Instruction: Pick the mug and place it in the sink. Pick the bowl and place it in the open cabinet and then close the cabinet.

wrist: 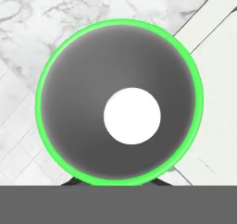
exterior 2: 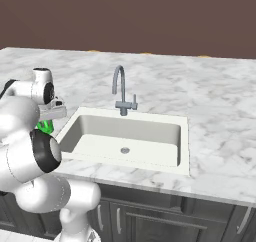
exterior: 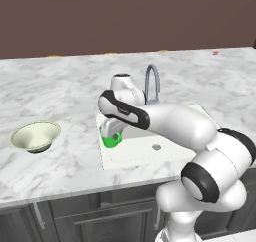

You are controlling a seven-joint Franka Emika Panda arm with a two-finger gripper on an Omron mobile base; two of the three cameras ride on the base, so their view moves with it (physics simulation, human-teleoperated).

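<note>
Gripping the mug (exterior: 112, 139) at its rim, the clenched jaws hold it right below them over the sink's (exterior: 150, 153) left edge; releasing it there, then the bowl (exterior: 35, 136) and cabinet, remain.

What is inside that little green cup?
Nothing shows inside the mug: a dark grey interior and a white round patch at its bottom. The mug covers whatever lies directly beneath it.

The arm (exterior: 175, 123) is glossy white with rounded, bulbous links, black bands at its joints, and a grey wrist piece.
</note>
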